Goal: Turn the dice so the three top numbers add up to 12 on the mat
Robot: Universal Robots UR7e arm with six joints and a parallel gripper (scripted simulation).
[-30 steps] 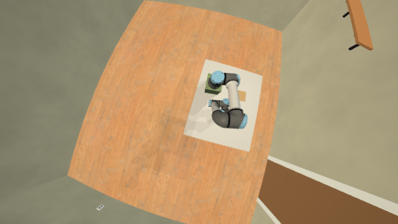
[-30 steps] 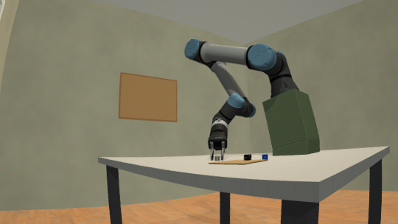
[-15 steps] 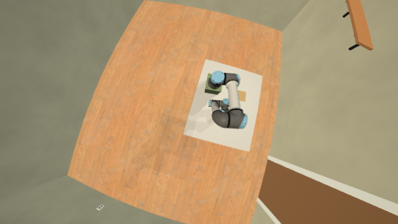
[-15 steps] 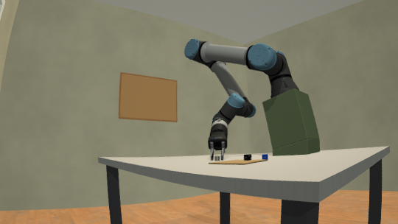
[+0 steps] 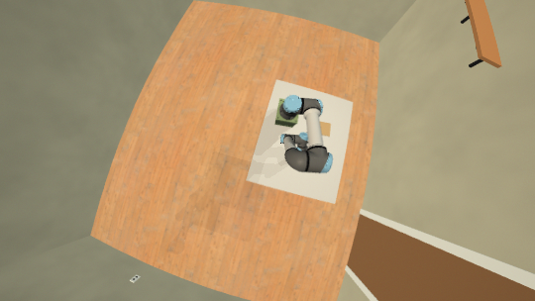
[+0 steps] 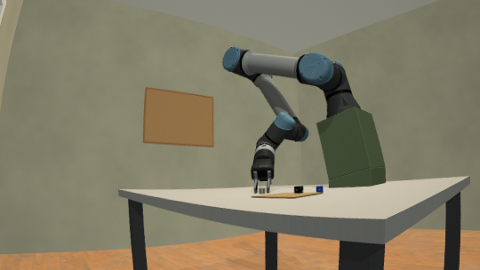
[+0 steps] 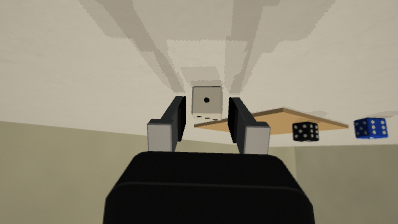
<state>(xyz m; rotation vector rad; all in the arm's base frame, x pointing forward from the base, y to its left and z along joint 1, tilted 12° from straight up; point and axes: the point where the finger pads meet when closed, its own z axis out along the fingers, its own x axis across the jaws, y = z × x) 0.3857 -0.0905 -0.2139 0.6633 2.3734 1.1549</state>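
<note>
Item: black two-finger gripper (image 7: 207,131), fingers parted and gripping nothing, is straddling the white cube die (image 7: 207,101) at the thin tan mat's (image 7: 272,120) 9 o'clock edge, black die (image 7: 305,131) and blue die (image 7: 371,128) lying toward 3 o'clock; top total unreadable, release apparently made.

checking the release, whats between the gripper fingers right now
In the wrist view the white die sits between the open gripper fingers, with gaps on both sides.

The hand (image 7: 207,127) stands open around a white die (image 7: 207,101); black die (image 7: 305,131) and blue die (image 7: 370,128) sit aside.
</note>
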